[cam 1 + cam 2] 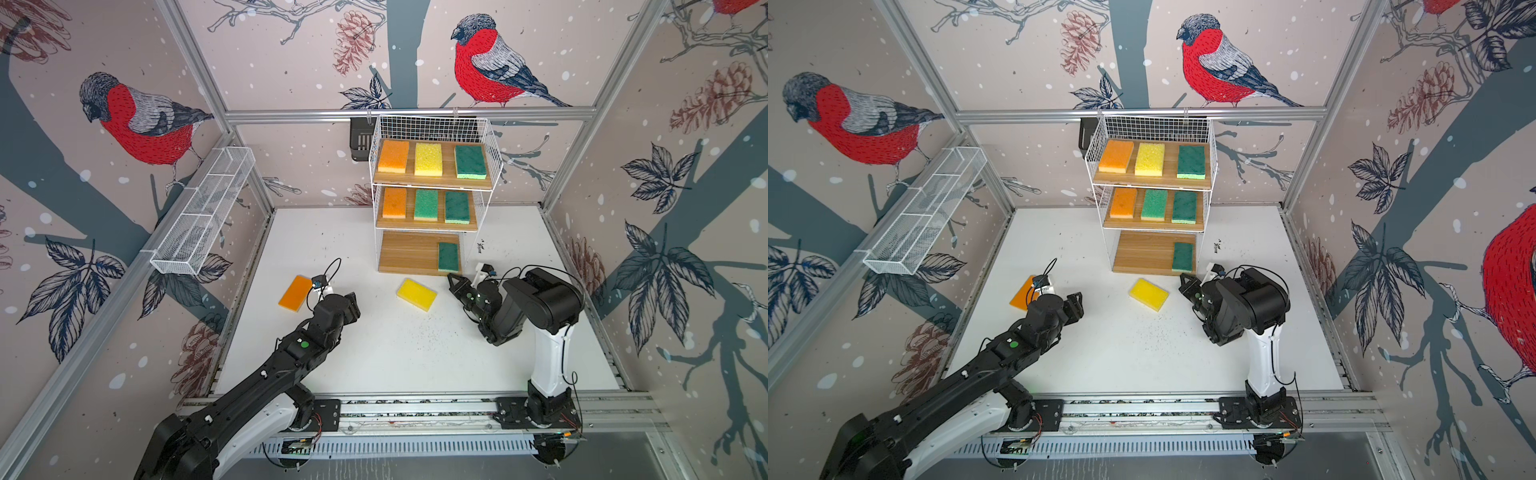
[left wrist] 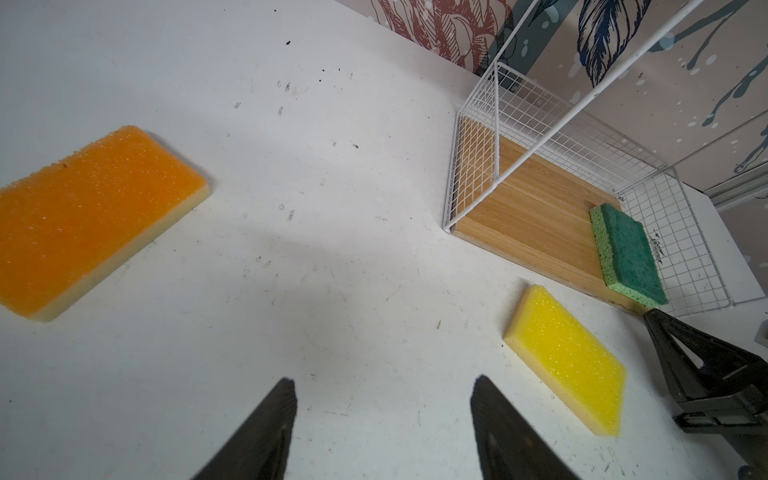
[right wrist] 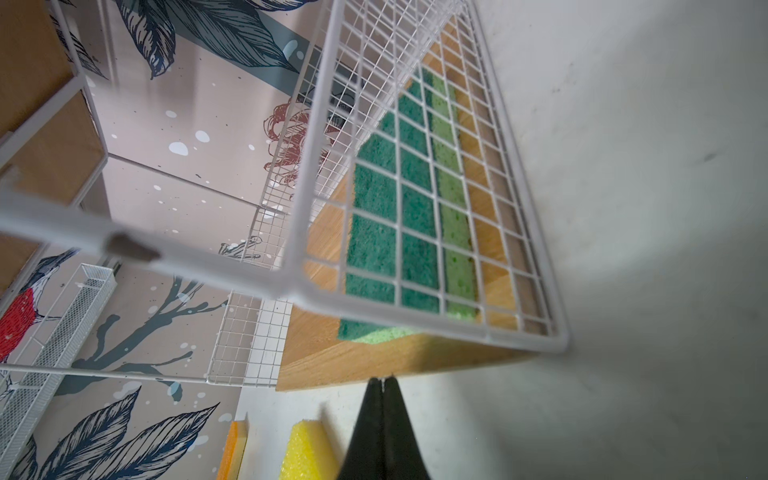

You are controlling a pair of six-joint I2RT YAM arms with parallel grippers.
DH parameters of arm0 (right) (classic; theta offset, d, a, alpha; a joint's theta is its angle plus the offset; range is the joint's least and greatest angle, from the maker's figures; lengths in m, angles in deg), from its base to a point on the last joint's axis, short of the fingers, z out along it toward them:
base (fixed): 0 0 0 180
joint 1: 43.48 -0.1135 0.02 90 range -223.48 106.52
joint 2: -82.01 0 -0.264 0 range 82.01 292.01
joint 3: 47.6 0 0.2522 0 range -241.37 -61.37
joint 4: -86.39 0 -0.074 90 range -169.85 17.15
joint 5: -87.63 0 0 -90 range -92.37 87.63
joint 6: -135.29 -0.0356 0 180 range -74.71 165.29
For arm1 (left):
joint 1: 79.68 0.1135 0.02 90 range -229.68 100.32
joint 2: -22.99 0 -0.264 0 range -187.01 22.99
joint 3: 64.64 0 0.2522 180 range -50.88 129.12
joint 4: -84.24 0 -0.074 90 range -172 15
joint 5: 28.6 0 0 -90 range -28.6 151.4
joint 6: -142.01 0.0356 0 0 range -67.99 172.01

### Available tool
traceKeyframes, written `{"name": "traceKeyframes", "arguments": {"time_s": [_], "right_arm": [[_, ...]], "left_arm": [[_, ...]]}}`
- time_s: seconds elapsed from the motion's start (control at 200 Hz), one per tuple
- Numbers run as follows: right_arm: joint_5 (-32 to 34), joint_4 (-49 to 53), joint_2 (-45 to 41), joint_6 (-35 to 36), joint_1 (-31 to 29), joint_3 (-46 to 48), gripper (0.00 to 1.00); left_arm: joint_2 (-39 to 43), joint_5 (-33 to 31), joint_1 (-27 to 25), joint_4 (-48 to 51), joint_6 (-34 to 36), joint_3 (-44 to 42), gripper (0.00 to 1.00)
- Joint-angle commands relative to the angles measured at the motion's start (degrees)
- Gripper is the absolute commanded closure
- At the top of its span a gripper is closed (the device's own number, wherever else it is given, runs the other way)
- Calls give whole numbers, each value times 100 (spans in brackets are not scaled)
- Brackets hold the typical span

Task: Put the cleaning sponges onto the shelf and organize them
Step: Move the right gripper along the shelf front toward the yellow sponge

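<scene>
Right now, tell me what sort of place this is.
Probably a robot test cell: an aluminium frame with bird-print walls encloses a white table, and a left arm and right arm on a rail face the shelf.

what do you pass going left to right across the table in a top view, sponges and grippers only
orange sponge → left gripper → yellow sponge → right gripper

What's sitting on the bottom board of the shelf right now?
One green sponge lies flat at the right end of the bottom board; the rest that shows is bare wood. In both top views the middle board covers its back strip.
</scene>
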Motion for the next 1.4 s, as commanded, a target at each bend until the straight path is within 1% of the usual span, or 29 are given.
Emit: {"name": "traceKeyframes", "arguments": {"time_s": [0.0, 0.18, 0.325, 0.735, 0.916, 1.296, 1.396], "right_arm": [[164, 107, 79, -134, -15, -32, 98], [480, 144, 83, -379, -105, -56, 98], [866, 354, 37, -541, -257, -135, 98], [1515, 881, -4, -926, -472, -352, 98], [1731, 1331, -60, -822, -570, -592, 98], [2015, 1491, -42, -1006, -557, -603, 98], [1985, 1530, -36, -980, -526, -636, 98]], "left_arm": [[0, -108, 8, -235, 1, 59, 32], [41, -141, 10, -185, 19, 88, 32], [84, -151, 7, -163, 12, 111, 32], [194, -187, 9, -64, -5, 125, 32], [159, -177, 8, -104, -22, 112, 32], [112, -183, 7, -140, -14, 106, 32], [79, -174, 7, -159, -15, 101, 32]]}}
